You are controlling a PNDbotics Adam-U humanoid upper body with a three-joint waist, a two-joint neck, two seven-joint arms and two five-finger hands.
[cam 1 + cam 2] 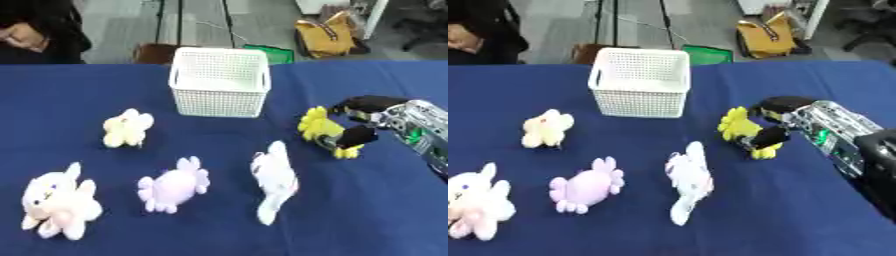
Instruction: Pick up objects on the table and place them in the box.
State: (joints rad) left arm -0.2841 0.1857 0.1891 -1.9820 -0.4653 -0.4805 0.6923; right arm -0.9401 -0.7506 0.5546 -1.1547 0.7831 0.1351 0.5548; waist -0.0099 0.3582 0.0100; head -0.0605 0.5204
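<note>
A white mesh basket [219, 82] stands at the back middle of the blue table. My right hand [360, 120] comes in from the right, its fingers and thumb open around a yellow plush toy [320, 129] just right of the basket's front. On the cloth lie a pale yellow plush [127, 128], a pink-white bunny plush [58, 201], a lilac plush [173, 185] and a white plush [275, 179]. My left hand shows in neither view.
The blue tablecloth [105, 90] covers the whole table. Beyond its far edge are a person in black [35, 30] at the left, a yellow bag [325, 34] and stand legs on the floor.
</note>
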